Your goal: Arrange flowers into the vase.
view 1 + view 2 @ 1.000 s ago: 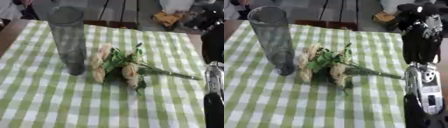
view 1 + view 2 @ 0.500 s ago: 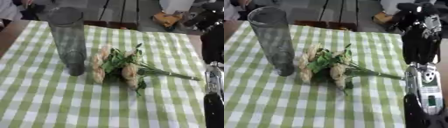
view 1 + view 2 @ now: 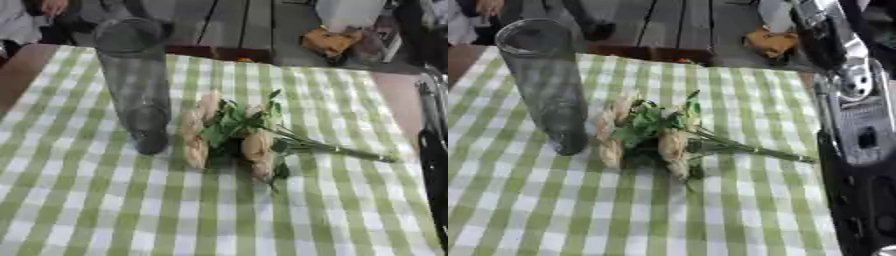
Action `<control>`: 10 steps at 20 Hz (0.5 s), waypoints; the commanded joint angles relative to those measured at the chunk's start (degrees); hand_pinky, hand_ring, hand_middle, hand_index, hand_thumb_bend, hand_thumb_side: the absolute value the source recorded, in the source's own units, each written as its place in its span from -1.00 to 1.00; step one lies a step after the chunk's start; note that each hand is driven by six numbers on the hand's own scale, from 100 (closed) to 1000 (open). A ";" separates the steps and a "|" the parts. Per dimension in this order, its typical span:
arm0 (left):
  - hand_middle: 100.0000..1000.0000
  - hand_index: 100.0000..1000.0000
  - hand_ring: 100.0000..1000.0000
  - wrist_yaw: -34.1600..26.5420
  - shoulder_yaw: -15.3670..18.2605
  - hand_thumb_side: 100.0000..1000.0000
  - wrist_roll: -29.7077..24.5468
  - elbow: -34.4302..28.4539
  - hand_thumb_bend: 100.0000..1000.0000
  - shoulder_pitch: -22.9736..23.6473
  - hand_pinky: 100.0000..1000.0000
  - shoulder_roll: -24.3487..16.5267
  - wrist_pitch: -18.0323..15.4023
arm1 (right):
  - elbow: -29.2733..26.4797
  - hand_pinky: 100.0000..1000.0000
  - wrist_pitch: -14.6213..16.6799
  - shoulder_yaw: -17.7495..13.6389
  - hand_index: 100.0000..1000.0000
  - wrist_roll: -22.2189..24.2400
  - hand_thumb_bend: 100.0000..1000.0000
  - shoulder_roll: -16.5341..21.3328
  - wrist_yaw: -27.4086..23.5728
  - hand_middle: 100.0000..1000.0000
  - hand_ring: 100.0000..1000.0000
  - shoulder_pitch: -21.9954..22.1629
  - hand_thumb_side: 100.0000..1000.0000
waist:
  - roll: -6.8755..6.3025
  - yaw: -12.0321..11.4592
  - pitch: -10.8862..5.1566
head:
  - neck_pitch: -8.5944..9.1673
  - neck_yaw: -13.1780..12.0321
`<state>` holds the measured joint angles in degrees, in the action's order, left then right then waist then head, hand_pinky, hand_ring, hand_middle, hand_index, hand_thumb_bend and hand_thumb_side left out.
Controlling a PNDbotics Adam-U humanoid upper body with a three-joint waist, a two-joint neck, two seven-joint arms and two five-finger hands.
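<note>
A tall clear glass vase (image 3: 136, 85) stands upright on the left part of the green-and-white checked tablecloth (image 3: 105, 210), nothing in it. Just to its right lies a small bunch of pale peach flowers (image 3: 229, 134) with green leaves, flat on the cloth, blooms close by the vase's foot and stems (image 3: 346, 150) trailing off to the right. Along the right edge the robot's right arm (image 3: 857, 125), black with silver parts, reaches up beside the table. Whether its hand is spread or clenched cannot be told from here; nothing of it touches the flowers or vase.
</note>
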<state>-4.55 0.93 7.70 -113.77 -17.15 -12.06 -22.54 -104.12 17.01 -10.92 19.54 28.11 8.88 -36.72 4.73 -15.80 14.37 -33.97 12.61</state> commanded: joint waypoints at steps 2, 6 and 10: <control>0.84 0.89 0.62 -0.33 -0.17 0.66 -0.30 -0.82 -1.00 -0.10 -0.06 -0.76 0.09 | 6.39 0.35 5.75 2.69 0.60 3.98 -0.39 7.09 6.70 0.36 0.39 -3.81 1.00 | -0.31 -0.03 -1.46 | 0.21 0.30; 0.84 0.89 0.62 -0.40 -0.25 0.66 -0.38 -0.82 -1.00 0.05 -0.06 -0.76 0.13 | 13.48 0.37 9.70 4.37 0.59 6.66 -0.20 10.03 11.40 0.38 0.44 -6.56 1.00 | -0.31 -0.11 -1.65 | 0.29 0.49; 0.84 0.88 0.62 -0.55 -0.24 0.66 -0.16 -0.82 -1.00 0.17 -0.07 -0.78 0.10 | 20.17 0.40 13.03 5.50 0.68 8.47 0.20 12.62 15.60 0.45 0.50 -8.07 0.89 | -0.26 -0.19 -1.72 | 0.30 0.44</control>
<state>-4.95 0.80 7.49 -113.77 -16.66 -12.06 -22.33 -85.45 28.95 -5.43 27.51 37.79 22.93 -43.64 4.74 -15.98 13.80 -33.97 12.97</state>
